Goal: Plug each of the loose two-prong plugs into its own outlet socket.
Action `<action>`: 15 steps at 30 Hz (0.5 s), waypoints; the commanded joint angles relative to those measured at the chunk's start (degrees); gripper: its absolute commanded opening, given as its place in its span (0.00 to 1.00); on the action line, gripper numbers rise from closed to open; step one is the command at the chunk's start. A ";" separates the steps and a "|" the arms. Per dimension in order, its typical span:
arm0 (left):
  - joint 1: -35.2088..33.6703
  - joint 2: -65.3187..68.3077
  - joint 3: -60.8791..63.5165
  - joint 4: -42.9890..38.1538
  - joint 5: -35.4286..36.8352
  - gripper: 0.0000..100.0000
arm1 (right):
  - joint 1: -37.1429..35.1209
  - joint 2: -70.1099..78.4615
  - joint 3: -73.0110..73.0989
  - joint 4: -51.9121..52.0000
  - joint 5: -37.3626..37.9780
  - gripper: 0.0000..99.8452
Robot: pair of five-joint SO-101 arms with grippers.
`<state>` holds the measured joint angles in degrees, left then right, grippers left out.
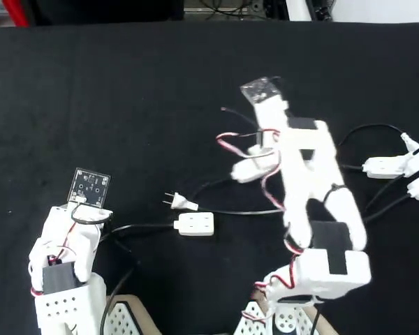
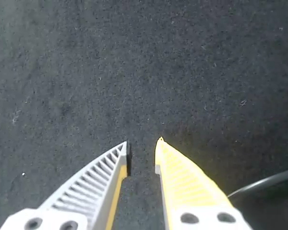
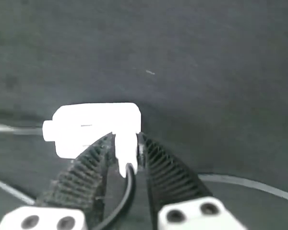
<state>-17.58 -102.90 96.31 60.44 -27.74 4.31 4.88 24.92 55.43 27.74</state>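
My right gripper (image 3: 126, 139) is shut on a white two-prong plug (image 3: 126, 155), its black cable running back between the fingers. The plug's front end meets a white outlet socket (image 3: 93, 127); the prongs are hidden. From above, this gripper (image 1: 255, 166) is at the table's middle with the white pieces in it. A loose plug (image 1: 180, 202) lies bare-pronged just beyond another white socket (image 1: 194, 224). My left gripper (image 2: 143, 143) hangs over bare black cloth, its fingers a narrow gap apart with nothing between them. The left arm (image 1: 66, 244) is folded at the near left.
More white sockets and plugs (image 1: 398, 167) with black cables lie in a cluster at the right edge. Black cables (image 1: 230, 209) cross the black table (image 1: 126, 91) between the middle socket and the right arm. The far half and left side are bare cloth.
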 commanded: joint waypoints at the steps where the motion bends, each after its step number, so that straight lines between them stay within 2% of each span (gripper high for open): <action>1: -0.22 -0.44 1.10 -1.05 0.18 0.11 | 9.41 -0.04 -3.91 -2.20 6.24 0.01; 8: -0.22 -0.44 1.10 -1.14 0.18 0.11 | 20.31 0.04 -8.31 -5.54 17.23 0.01; 15: -0.22 -0.44 1.10 -1.14 0.18 0.11 | 26.99 0.04 -11.74 -9.14 18.37 0.01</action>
<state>-17.58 -102.90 96.31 60.44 -27.74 28.40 5.14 16.75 49.19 45.32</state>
